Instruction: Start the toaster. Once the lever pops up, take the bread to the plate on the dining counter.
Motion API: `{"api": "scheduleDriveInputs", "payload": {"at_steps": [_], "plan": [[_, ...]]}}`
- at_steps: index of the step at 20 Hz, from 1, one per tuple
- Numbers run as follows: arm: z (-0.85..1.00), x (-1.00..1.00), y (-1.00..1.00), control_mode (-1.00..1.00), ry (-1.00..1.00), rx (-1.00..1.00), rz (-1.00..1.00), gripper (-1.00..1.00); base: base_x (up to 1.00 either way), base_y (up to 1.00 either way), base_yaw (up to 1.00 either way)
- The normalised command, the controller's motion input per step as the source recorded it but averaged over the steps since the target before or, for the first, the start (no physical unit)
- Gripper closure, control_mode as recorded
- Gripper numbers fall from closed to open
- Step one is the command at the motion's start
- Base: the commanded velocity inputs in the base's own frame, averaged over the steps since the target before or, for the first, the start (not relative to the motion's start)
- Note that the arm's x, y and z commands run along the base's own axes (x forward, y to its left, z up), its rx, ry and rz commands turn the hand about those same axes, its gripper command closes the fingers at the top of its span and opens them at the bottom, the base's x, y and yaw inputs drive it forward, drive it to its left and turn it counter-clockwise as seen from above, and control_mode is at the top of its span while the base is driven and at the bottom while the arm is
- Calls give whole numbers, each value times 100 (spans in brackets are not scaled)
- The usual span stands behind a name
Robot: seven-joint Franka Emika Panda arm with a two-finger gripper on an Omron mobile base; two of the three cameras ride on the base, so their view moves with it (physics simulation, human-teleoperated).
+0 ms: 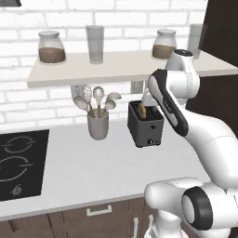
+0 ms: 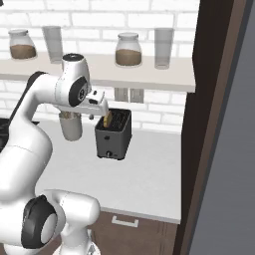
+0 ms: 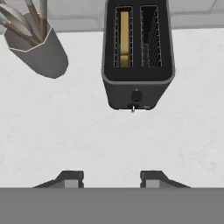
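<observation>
The dark grey toaster (image 3: 138, 57) stands on the grey worktop against the brick wall, also seen from the base as the toaster (image 1: 146, 125) and the toaster (image 2: 114, 134). A golden-brown slice of bread (image 3: 124, 39) sits upright in its left slot; the right slot is empty. The lever (image 3: 136, 95) sits on the front face above a small knob. My gripper (image 3: 111, 179) hangs above the worktop just in front of the toaster, open, with nothing between its fingers. The plate and the dining counter are out of view.
A grey utensil cup (image 1: 98, 124) with spoons stands left of the toaster. A black hob (image 1: 18, 162) lies at the far left. A shelf (image 1: 116, 69) with jars and glasses overhangs the toaster. A dark tall cabinet (image 2: 209, 124) closes off the right.
</observation>
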Motion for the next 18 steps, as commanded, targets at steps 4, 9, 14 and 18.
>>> {"api": "scheduleDriveInputs", "payload": {"at_steps": [4, 9, 14, 18], "plan": [[-31, 9, -15, -100, 3, 1, -1, -100, 0, 0, 0], [-73, 3, -74, -100, -7, 14, 0, -100, 0, 0, 0], [-68, 8, -41, -100, -16, 10, 0, -100, 0, 0, 0], [-58, 19, 32, -100, -13, -1, 0, -100, 0, 0, 0]]}}
